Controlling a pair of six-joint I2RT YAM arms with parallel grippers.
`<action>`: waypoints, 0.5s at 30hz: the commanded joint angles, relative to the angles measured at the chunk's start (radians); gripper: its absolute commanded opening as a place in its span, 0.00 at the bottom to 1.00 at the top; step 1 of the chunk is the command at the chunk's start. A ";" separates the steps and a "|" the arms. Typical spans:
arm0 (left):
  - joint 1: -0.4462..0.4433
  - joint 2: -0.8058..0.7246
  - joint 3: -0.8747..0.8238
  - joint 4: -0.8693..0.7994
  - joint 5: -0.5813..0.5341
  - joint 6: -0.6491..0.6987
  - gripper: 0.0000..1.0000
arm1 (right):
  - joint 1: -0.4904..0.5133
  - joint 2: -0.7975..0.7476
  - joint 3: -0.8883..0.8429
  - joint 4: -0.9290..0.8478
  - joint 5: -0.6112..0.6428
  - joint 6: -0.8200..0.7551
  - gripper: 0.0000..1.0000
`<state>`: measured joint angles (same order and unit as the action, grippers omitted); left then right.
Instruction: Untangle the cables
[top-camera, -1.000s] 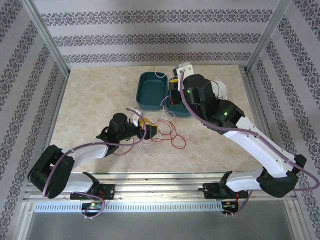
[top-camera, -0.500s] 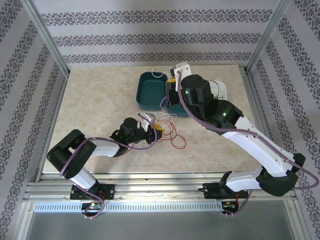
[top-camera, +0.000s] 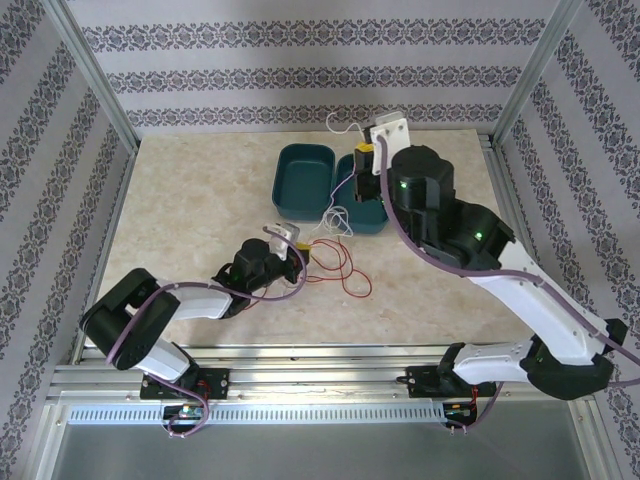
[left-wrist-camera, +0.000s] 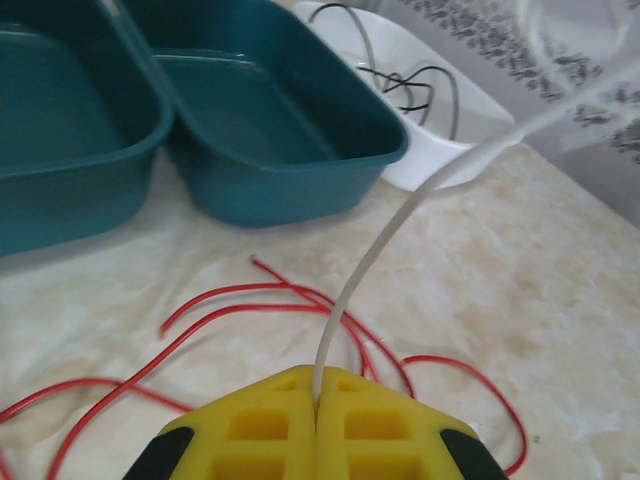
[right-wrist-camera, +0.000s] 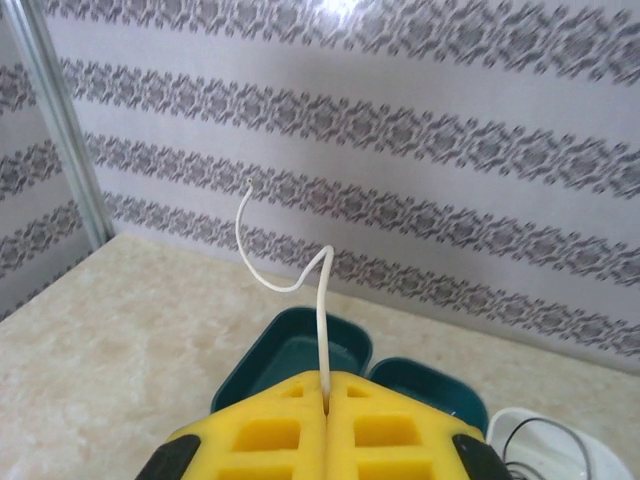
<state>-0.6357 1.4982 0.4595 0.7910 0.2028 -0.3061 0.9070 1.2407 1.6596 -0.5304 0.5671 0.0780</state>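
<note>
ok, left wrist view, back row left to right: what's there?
Left teal bin → right teal bin → white tray, with black cables lying in it.

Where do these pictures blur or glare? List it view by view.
Top external: even light, all sharp. Left wrist: white cable crisp at the left claw, smeared toward the top right; sheen inside the tub. Right wrist: glare on the wallpaper at the top edge, and the pattern is soft beyond the right claw.
</note>
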 joint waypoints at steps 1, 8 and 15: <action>-0.009 -0.053 -0.040 -0.110 -0.130 0.007 0.00 | 0.012 -0.045 0.032 0.039 0.083 -0.060 0.00; -0.007 -0.146 -0.079 -0.231 -0.269 0.022 0.00 | 0.012 -0.089 0.040 0.067 0.169 -0.144 0.00; -0.007 -0.196 -0.069 -0.238 -0.286 0.032 0.00 | 0.010 -0.070 0.022 0.067 0.187 -0.151 0.00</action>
<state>-0.6357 1.3289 0.3851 0.5831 -0.0547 -0.2916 0.9081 1.1549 1.6760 -0.4770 0.7151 -0.0456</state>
